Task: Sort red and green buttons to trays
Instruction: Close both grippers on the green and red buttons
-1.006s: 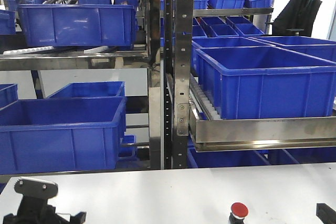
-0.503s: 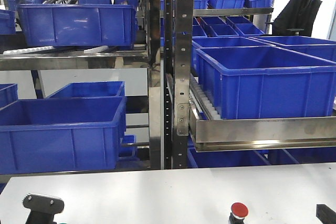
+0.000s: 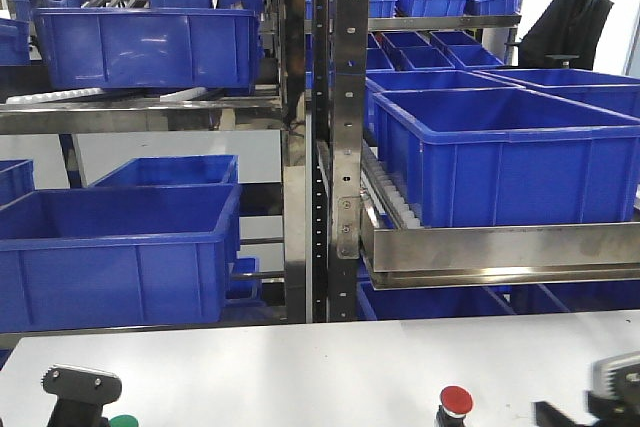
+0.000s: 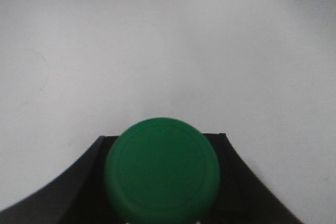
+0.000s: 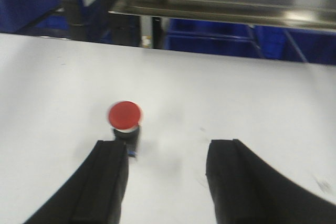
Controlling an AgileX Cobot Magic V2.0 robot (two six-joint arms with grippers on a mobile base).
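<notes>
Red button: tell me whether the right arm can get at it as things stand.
Probably yes: its jaws stand open, the red button upright just ahead, off toward one jaw, only bare table between.

Light: bright and even on the white table top (image 3: pixel 300 367).
Shine: white streaks on the silver metal shelf rail (image 5: pixel 220 6).
Blur: the round green button cap (image 4: pixel 161 169) is soft, too close; the round red button cap (image 5: pixel 124 114) is smeared.

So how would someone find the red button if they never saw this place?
Find the white table in front of the steel rack of blue crates. The red button stands on it, right of the middle. It's the only red-capped thing there; the green button sits far left.
</notes>
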